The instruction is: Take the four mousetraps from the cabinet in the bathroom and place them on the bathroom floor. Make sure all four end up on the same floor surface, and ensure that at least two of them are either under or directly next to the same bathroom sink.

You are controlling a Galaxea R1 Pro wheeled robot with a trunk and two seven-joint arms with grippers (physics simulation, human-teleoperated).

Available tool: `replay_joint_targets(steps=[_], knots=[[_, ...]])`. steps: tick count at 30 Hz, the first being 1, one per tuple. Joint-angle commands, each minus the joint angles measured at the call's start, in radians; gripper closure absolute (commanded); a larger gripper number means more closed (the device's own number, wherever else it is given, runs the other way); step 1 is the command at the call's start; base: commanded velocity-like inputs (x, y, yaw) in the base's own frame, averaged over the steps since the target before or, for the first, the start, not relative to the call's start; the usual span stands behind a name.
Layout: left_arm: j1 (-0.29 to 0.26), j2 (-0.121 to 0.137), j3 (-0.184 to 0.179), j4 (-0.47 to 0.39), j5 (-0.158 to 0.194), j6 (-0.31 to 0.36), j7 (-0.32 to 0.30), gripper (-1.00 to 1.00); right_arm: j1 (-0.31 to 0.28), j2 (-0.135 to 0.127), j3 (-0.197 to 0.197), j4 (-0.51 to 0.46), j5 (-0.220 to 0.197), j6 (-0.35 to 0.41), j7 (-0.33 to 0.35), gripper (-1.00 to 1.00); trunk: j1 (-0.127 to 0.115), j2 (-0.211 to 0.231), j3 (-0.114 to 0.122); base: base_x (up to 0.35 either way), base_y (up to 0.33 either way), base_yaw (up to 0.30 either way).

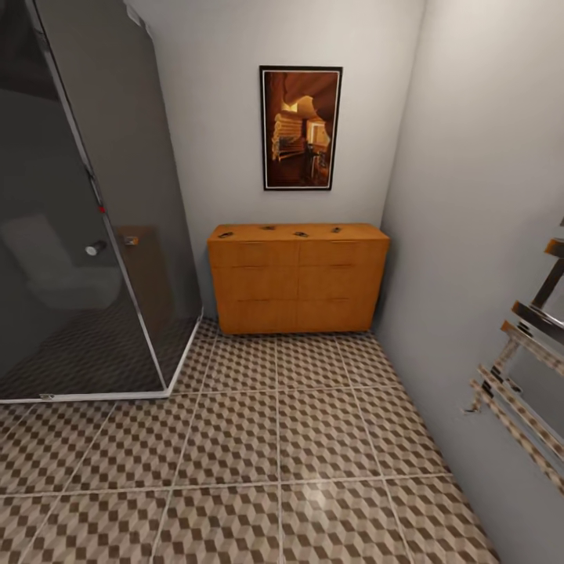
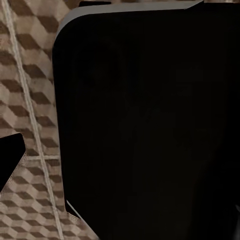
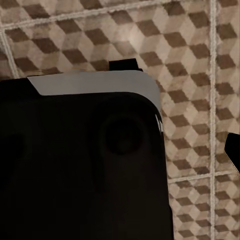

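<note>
Four mousetraps (image 1: 280, 232) line the top of the cabinet (image 1: 298, 278), out of reach across the bathroom floor (image 1: 274, 454); whether either end effector is apart cannot be told.

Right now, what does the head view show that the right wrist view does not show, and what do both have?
Head view: the cabinet against the far wall, with four mousetraps spread along its top, a framed picture above it, and a glass shower enclosure.
Right wrist view: a large dark rounded body of the robot close to the camera.
Both: the bathroom floor with its cube-pattern tiles and pale grout.
</note>
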Motion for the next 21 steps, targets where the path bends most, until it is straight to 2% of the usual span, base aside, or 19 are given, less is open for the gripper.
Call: replay_joint_targets(steps=[1,8,21], knots=[[0.000,0.000,0.000,0.000,0.000,0.000,0.000,-1.00,0.000,0.000,0.000,0.000,0.000,0.000,0.000,-1.00,0.000,0.000,-0.002,0.322,-0.026,0.000],[0.000,0.000,-0.001,0.001,0.000,0.001,0.000,-1.00,0.000,0.002,0.000,0.000,0.002,-0.001,0.001,-1.00,0.000,0.000,-0.013,0.324,-0.054,-0.048],[0.000,0.000,-0.001,0.002,0.000,0.001,0.000,-1.00,0.000,0.000,0.000,0.000,0.003,-0.001,0.001,-1.00,0.000,0.000,-0.030,0.326,-0.074,-0.167]])
